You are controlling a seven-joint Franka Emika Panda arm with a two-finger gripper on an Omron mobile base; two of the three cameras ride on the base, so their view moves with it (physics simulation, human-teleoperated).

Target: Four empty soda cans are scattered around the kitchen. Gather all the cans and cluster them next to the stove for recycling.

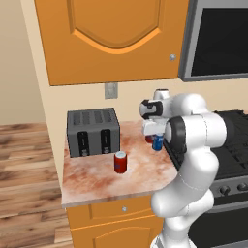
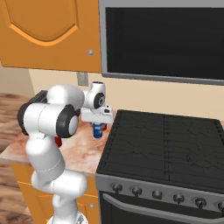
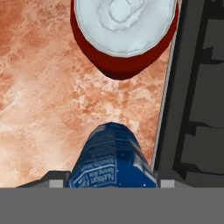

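1. Beside the stove [image 2: 162, 144], the claw [image 1: 156, 134] pinches the blue can [image 3: 111, 157] between its tips, just above the marble worktop [image 1: 92, 177].
2. Risk, collision: a red can [image 3: 124, 33] stands close ahead of the blue can, near the stove edge. Lowering off-line could knock it over or roll it onto the cooktop.
3. Risk, tilt: the blue can appears upright; releasing it before it seats may tip it.
4. Risk, incomplete cluster: another red can [image 1: 120, 162] stands apart, in front of the toaster [image 1: 93, 131]. Its retrieval remains pending.
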